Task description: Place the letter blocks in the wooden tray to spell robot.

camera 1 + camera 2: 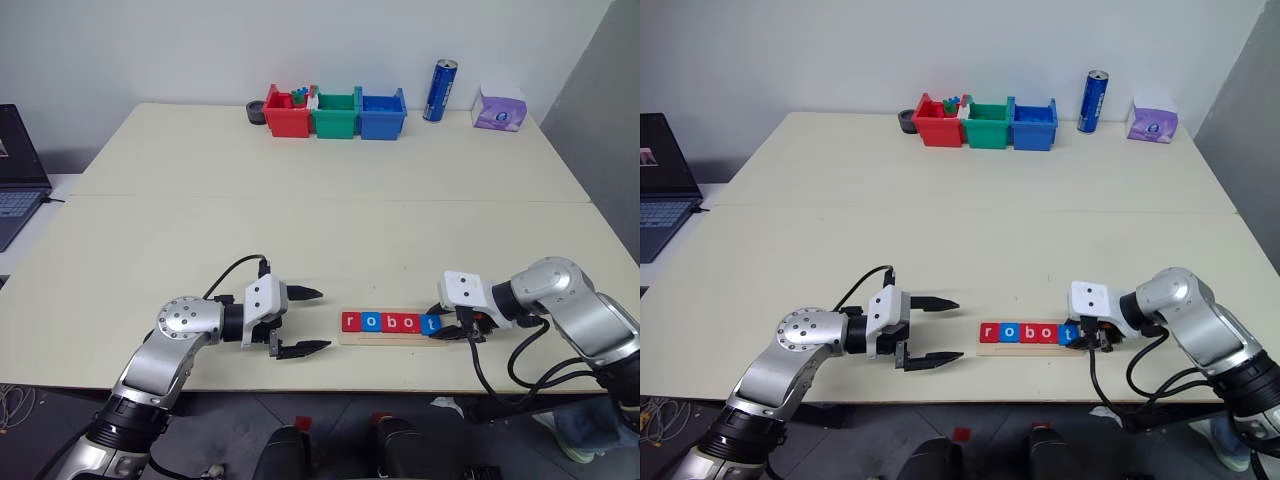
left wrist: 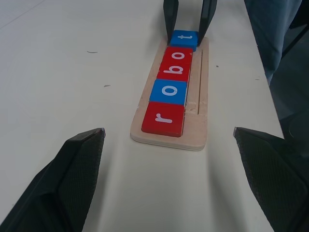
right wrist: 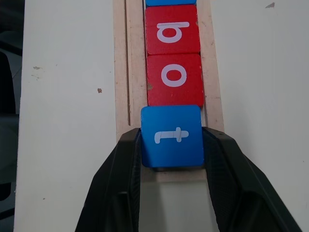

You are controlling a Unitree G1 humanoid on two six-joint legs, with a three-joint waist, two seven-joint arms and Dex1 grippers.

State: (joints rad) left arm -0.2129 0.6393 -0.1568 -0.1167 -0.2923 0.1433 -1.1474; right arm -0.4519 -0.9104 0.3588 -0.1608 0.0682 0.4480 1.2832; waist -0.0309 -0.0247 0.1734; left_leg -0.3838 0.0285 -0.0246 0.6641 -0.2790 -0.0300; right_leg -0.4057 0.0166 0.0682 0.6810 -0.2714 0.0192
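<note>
The wooden tray lies near the table's front edge, between my two grippers. Five letter blocks sit in it in a row: red r, blue o, red b, red o and blue t. My right gripper is at the tray's right end, shut on the t block, which touches the red o. My left gripper stands wide open just left of the tray, pointing at the r block, with nothing between its fingers.
Red, green and blue bins stand at the table's far edge, with a black roll, a blue can and a purple tissue box. A laptop sits at the far left.
</note>
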